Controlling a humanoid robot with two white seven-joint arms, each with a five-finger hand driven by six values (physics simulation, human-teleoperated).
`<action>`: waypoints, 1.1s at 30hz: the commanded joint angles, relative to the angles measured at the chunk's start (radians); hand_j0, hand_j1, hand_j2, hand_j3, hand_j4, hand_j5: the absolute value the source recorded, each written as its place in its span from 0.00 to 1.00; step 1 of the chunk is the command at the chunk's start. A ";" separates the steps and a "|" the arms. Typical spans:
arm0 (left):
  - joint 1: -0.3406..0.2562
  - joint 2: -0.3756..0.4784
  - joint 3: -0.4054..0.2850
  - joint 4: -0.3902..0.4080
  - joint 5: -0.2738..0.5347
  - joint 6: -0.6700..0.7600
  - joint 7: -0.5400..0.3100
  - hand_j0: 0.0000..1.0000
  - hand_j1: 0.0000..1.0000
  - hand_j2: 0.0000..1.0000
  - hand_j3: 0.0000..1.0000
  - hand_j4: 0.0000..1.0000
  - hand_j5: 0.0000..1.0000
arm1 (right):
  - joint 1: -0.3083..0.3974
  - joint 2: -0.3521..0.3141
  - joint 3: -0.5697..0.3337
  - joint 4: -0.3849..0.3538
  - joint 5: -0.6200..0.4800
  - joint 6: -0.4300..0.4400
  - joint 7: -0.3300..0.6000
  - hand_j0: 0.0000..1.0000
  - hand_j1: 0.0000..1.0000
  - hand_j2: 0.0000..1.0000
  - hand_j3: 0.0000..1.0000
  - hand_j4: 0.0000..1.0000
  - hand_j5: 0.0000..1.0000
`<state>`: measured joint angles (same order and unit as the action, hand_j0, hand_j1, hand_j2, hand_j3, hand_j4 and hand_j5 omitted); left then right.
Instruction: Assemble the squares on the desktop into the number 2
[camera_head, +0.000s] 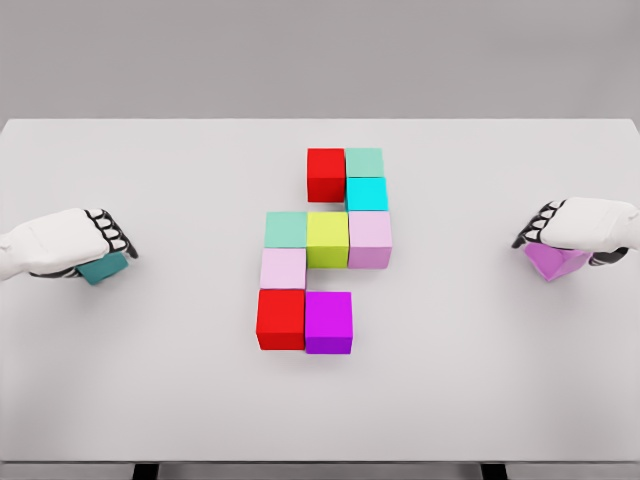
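My view is bright and evenly lit, the light soft and seeming to fall from overhead. The white table (320, 400) reads as a flat pale grey with no glare or hot spots anywhere. Shadows are faint: a thin dark edge under the cluster of cubes (325, 250) at the centre of the frame, and small soft patches beneath my left hand (70, 243) at the left edge and my right hand (585, 228) at the right. Everything is sharp from near edge to far edge, without blur. The table's edges run straight, so I see no bending toward the corners. The grey backdrop across the top is smooth and plain.
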<state>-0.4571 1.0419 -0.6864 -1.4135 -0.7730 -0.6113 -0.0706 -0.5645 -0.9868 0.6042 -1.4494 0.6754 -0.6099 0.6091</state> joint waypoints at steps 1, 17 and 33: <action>-0.003 0.001 0.001 -0.001 0.004 0.000 0.000 0.68 0.68 0.68 0.68 0.68 0.68 | 0.000 -0.003 0.000 0.000 0.004 -0.001 0.002 0.82 0.82 0.82 0.82 0.82 0.82; -0.032 -0.011 0.001 -0.001 0.003 0.000 0.000 0.68 0.68 0.68 0.68 0.68 0.68 | 0.000 -0.009 -0.004 -0.009 -0.005 -0.001 0.002 0.64 0.64 0.64 0.64 0.64 0.64; -0.081 -0.075 0.001 -0.001 0.004 0.000 -0.014 0.68 0.68 0.68 0.68 0.68 0.68 | 0.000 -0.058 -0.021 -0.100 -0.040 -0.001 0.002 0.56 0.56 0.56 0.56 0.56 0.56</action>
<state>-0.5400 0.9787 -0.6865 -1.4140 -0.7746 -0.6114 -0.0795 -0.5645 -1.0316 0.5837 -1.5320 0.6491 -0.6130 0.6113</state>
